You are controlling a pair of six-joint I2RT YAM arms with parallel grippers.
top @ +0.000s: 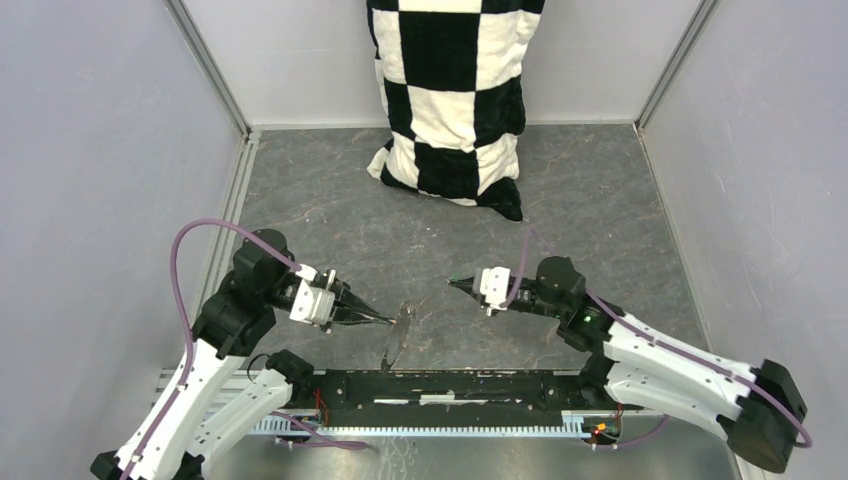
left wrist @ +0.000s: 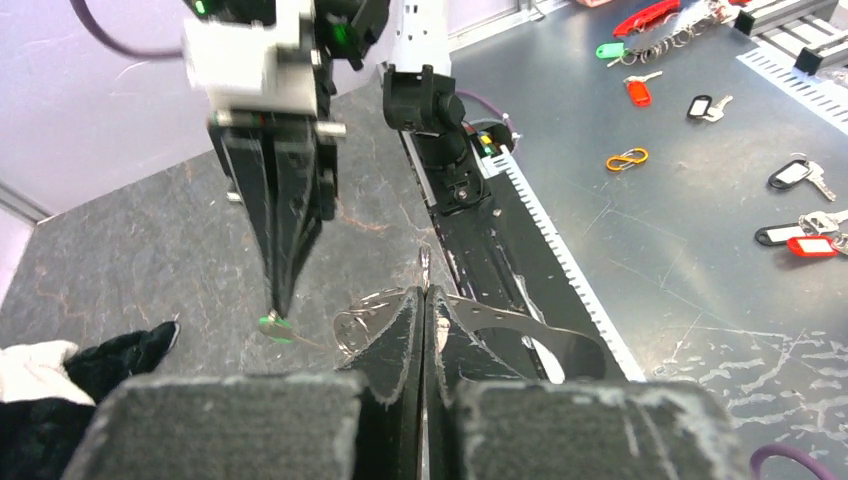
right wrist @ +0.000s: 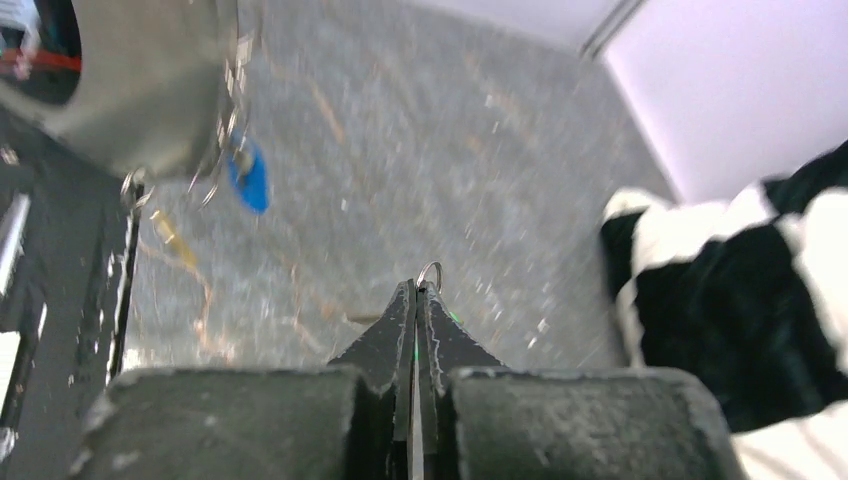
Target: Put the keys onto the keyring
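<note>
Above the grey table (top: 600,200), just ahead of the arm bases, the left gripper (left wrist: 424,300) is clamped tight on the keyring (left wrist: 510,325), holding its strap edge-up off the surface. In the blurred right wrist view, the blue key (right wrist: 250,178) and the yellow key (right wrist: 172,238) hang under the strap. Facing it and apart from it, the right gripper (right wrist: 417,292) is pinched closed on the green key (left wrist: 272,324). The checkered cloth (top: 455,100) stands against the far wall.
</note>
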